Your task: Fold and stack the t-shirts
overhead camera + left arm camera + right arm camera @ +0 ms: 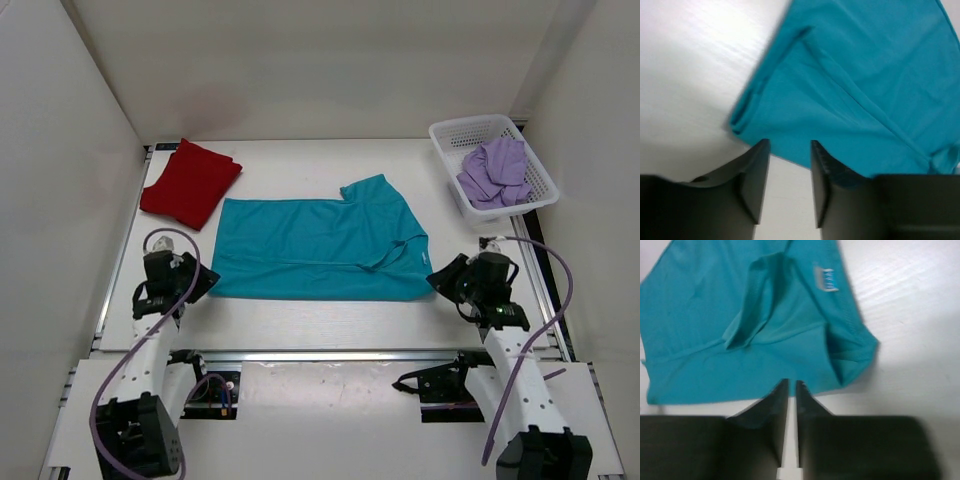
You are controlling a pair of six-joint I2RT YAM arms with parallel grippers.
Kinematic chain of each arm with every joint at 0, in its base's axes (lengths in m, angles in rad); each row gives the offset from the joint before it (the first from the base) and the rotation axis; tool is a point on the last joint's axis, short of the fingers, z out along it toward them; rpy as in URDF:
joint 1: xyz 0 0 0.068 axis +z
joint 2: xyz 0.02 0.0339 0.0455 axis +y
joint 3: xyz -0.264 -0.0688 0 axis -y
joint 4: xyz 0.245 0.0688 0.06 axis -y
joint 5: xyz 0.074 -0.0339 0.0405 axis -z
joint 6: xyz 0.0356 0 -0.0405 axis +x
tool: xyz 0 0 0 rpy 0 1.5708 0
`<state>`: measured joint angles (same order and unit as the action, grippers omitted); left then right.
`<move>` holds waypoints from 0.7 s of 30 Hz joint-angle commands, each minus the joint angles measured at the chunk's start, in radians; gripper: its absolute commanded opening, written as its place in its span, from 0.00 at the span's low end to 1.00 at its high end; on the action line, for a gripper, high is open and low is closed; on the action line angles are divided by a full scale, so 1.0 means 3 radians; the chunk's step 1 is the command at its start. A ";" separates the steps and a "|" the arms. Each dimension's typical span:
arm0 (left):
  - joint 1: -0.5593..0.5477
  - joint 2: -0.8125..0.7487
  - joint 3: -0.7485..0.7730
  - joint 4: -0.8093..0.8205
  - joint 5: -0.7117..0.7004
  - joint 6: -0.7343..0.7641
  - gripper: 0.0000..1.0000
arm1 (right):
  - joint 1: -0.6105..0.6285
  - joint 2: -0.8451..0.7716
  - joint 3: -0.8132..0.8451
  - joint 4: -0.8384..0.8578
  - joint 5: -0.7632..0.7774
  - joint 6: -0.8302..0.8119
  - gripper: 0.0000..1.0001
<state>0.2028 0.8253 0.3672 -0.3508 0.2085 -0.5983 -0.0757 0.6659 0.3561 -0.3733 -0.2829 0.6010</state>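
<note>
A: Where's your teal shirt (320, 250) right now?

B: Flat on the bench (300, 325), dead centre, lying as a wide rectangle with a sleeve turned in on the right side. You can see its neck label (825, 279) in the right wrist view.

A: And your left gripper (790, 146)?

B: Sitting at the shirt's near-left corner with its jaws clearly apart. There's nothing between them, just bare bench showing through the gap. The teal hem lies right past the fingertips, and the right-hand finger (822, 165) looks to be just at the cloth's edge. That view is a bit blurred, so I can't tell you whether it is touching.

A: Right side?

B: Your right gripper (792, 385) is at the near-right corner, jaws only a sliver apart. White bench shows through the slit, and no cloth is pinched. The bunched teal corner is just beyond the tips, a touch to the right.

A: The other two shirts?

B: The red shirt (190, 183) is folded at the far left of the bench, just off the teal one's far-left corner. The lavender shirt (495, 172) is crumpled in the basket (445, 135) at far right, well away from both grippers.
</note>
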 commanded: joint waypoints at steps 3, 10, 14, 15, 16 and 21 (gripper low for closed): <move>-0.0966 0.0020 0.0386 0.0264 -0.0371 0.0129 0.41 | 0.0538 0.0749 0.0489 0.0456 0.0073 -0.0137 0.00; -0.2373 0.0393 0.0402 0.0887 -0.0664 -0.0250 0.34 | 0.0810 0.1676 0.0756 0.0860 0.0243 -0.0249 0.00; -0.2776 0.0995 0.0560 0.1301 -0.0629 -0.0281 0.32 | 0.0641 0.1968 0.0766 0.1050 0.0166 -0.0316 0.00; -0.2874 0.1169 0.0591 0.1424 -0.0583 -0.0256 0.32 | 0.0636 0.2115 0.0827 0.1065 0.0110 -0.0362 0.00; -0.2905 0.1242 0.0652 0.1516 -0.0562 -0.0271 0.33 | 0.0676 0.2228 0.0898 0.1065 0.0069 -0.0392 0.00; -0.3058 0.1820 0.0852 0.1752 -0.0399 -0.0271 0.32 | 0.0804 0.2556 0.1032 0.1172 0.0032 -0.0444 0.00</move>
<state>-0.6991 1.3384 0.5789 0.0727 0.0582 -0.6720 0.1425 1.4193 0.6178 -0.0948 -0.2665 0.5030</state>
